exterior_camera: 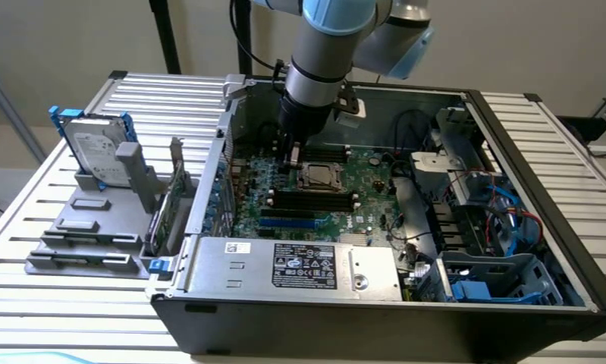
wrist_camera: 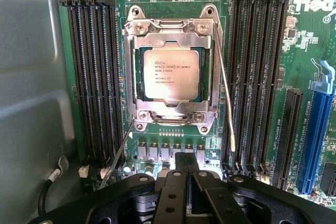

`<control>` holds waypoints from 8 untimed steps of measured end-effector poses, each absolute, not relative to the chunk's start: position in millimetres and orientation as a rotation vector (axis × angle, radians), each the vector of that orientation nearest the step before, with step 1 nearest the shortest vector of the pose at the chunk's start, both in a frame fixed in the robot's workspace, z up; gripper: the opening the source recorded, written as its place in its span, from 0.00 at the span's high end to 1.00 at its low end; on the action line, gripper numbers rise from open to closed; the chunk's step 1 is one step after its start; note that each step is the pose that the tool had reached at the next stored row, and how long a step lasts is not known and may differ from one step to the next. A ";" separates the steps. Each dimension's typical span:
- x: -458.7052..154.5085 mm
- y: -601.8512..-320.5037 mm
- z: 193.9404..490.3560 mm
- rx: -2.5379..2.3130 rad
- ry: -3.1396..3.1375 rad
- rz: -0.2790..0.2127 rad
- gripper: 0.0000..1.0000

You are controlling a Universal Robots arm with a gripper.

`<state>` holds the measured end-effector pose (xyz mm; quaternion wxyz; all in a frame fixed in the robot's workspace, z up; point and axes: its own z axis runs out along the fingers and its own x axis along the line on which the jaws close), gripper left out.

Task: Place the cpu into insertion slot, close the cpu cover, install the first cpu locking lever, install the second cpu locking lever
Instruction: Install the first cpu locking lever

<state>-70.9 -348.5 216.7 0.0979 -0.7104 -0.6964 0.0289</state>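
The pale cpu (wrist_camera: 171, 74) lies flat in the insertion slot (exterior_camera: 318, 176) on the green motherboard. The silvery cpu cover (wrist_camera: 157, 30) is down around it, framing the chip. One thin wire locking lever (wrist_camera: 227, 98) runs along one side of the socket, its free end standing clear of the frame. The second lever (wrist_camera: 118, 156) angles away from the opposite corner. My gripper (wrist_camera: 185, 169) hovers just off the socket's edge, fingers shut together with nothing between them. In the exterior view my gripper (exterior_camera: 293, 158) hangs close over the board, just to the exterior view's left of the socket.
Long black memory slots (wrist_camera: 94, 77) (wrist_camera: 260, 72) flank the socket on both sides. A blue expansion slot (wrist_camera: 315, 140) lies beyond them. The grey chassis wall (wrist_camera: 26, 103) stands close by. The power supply (exterior_camera: 293, 265) fills the case front; a hard drive (exterior_camera: 95, 152) stands outside.
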 end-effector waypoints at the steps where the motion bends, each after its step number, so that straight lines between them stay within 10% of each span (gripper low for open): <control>1: -71.9 -348.7 216.6 -2.102 -2.061 0.085 0.89; 8: -85.0 -349.1 216.9 -2.111 -2.052 0.084 0.89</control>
